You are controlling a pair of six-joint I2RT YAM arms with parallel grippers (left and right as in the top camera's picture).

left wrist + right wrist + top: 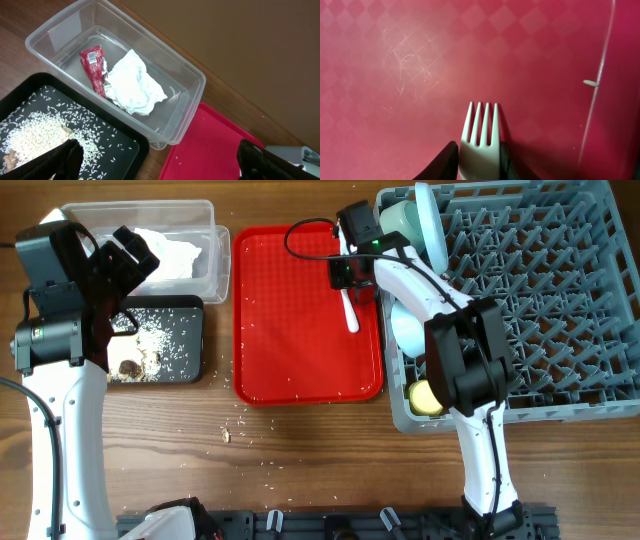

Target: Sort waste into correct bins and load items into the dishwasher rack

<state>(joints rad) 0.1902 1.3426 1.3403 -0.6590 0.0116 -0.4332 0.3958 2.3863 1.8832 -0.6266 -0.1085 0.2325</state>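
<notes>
- The white fork (481, 125) sits low over the red tray (420, 60), with its tines pointing away from the wrist camera. The right gripper (477, 146) has both fingers (445, 162) on either side of the fork's neck, closing around it.
- A shadow lies beside the tines, but I cannot tell whether the fork is clear of the tray surface.
- To do this step well, I would lift straight up until the tines clear the tray's raised lip. The squeeze should be steady, since a thin plastic handle can pivot between the pads.
- The fork then goes right to the dishwasher rack (560, 300), which stands just beside the tray. Its wall looks higher than the tray, so height should come before sideways travel.
- The rack's left side is crowded. A plate (430, 225) stands on edge with a bowl (398, 220) beside it, a second bowl (408, 325) lies lower, and a yellow cup (427, 397) sits in the front corner.
- The free pegs further right look safer. The fork should settle between the pegs, as it might slip through the grid.
- At the left, the clear tub (190, 75) holds the wrapper (93, 65) and the napkin (132, 82). The black tray (30, 82) beside it carries rice scraps (40, 135).
- The left gripper (157, 150) hangs above those two bins with its fingers spread wide and nothing between them, well apart from the right arm's path.
- A few crumbs (228, 435) lie on the table and obstruct nothing.
</notes>
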